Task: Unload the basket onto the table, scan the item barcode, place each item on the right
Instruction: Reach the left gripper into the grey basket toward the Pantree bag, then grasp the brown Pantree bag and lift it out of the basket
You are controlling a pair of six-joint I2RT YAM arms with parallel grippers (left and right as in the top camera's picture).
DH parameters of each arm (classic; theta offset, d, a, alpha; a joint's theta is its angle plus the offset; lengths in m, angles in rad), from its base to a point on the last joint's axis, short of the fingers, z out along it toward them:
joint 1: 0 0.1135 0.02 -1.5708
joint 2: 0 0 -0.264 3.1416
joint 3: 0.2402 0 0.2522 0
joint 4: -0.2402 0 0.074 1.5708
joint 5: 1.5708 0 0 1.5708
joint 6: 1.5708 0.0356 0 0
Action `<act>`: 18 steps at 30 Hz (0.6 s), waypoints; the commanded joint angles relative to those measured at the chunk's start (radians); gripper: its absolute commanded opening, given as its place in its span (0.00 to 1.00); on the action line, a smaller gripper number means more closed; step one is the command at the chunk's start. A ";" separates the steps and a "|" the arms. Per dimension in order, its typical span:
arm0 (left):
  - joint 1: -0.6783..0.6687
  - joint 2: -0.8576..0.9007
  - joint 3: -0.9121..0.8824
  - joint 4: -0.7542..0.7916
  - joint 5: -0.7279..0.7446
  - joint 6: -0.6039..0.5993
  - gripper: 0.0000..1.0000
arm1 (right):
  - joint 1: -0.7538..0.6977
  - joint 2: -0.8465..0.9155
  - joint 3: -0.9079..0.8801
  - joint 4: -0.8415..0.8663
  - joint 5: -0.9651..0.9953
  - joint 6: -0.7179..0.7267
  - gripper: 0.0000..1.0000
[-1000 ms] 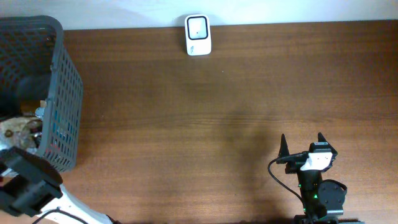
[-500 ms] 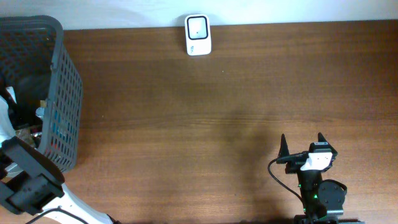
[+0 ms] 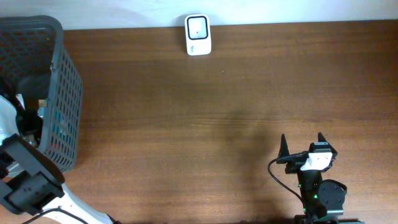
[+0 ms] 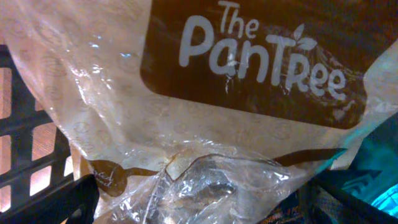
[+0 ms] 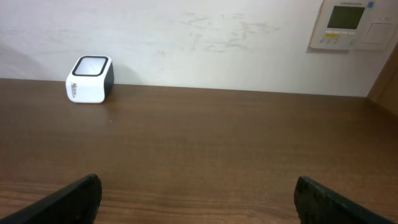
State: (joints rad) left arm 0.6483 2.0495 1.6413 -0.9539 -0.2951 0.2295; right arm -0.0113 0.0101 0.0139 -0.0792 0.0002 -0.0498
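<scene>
The item, a clear-wrapped bag (image 4: 205, 130) with a brown label reading "The PanTree", lies inside the dark mesh basket (image 3: 59, 93) at the table's (image 3: 186, 124) 9 o'clock edge in the overhead view. It fills almost the whole left wrist view. The left hand (image 4: 211, 208) reaches down into that basket with its fingers (image 4: 74, 199) spread wide at the lower corners of its camera's view. It is open, with the crinkled wrapper just ahead and between them. Whether the tips touch the plastic I cannot tell. Something teal shows beside the bag at 4 o'clock in that view, and the basket's grid at 8 o'clock. The white barcode scanner (image 3: 198, 35) stands at the table's 12 o'clock edge against the wall, well apart from the basket. The right hand (image 3: 303, 144) sits at 5 o'clock over bare wood, its fingers wide apart and holding nothing, pointed toward the far wall with the scanner off at its 10 o'clock.
</scene>
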 commanded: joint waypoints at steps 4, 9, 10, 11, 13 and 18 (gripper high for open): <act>0.004 -0.002 -0.021 0.009 0.080 0.012 0.58 | 0.006 -0.007 -0.008 -0.003 0.008 0.002 0.98; 0.004 -0.002 -0.010 0.007 0.079 0.011 0.13 | 0.006 -0.006 -0.008 -0.003 0.008 0.002 0.98; 0.004 -0.002 -0.005 0.006 0.079 0.011 0.04 | 0.006 -0.007 -0.008 -0.003 0.008 0.002 0.98; 0.004 -0.002 0.003 0.002 0.079 0.010 0.00 | 0.006 -0.006 -0.008 -0.003 0.008 0.002 0.99; 0.004 -0.002 0.019 -0.006 0.079 0.008 0.00 | 0.006 -0.006 -0.008 -0.003 0.008 0.002 0.98; 0.004 -0.002 0.091 -0.032 0.078 -0.024 0.00 | 0.006 -0.006 -0.008 -0.003 0.008 0.002 0.98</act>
State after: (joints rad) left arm 0.6502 2.0480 1.6676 -0.9764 -0.2401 0.2401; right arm -0.0113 0.0101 0.0139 -0.0792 0.0006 -0.0490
